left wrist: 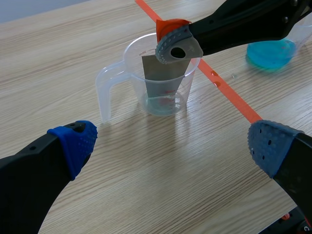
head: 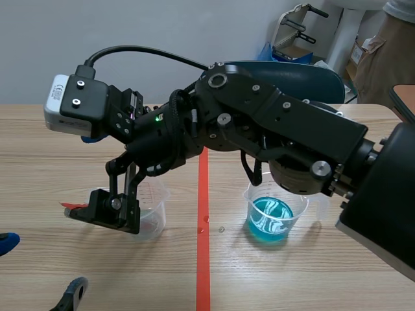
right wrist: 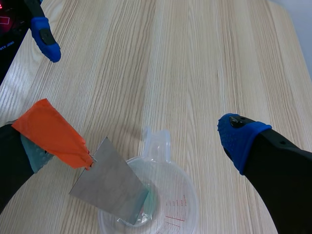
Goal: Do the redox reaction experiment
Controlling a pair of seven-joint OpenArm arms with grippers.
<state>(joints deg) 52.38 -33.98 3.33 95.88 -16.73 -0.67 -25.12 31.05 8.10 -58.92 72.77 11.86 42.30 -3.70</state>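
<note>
Left gripper (left wrist: pixel 170 141) nearest, blue pads wide apart, nothing between. Ahead at 12 o'clock: clear measuring beaker (left wrist: pixel 105 92), thin liquid at bottom. Grey metal sheet (left wrist: pixel 163 73) stood tilted inside, top under orange tape (left wrist: pixel 170 24) on one finger of right gripper (right wrist: pixel 144 139). Right wrist view showed those fingers spread, sheet unclamped. Scene view alone showed whole blue-liquid beaker (head: pixel 275 217), 3 o'clock of clear one.

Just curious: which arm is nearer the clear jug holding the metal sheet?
Right. The right arm reaches across, jaws over the jug; the left arm sits back from it.
</note>
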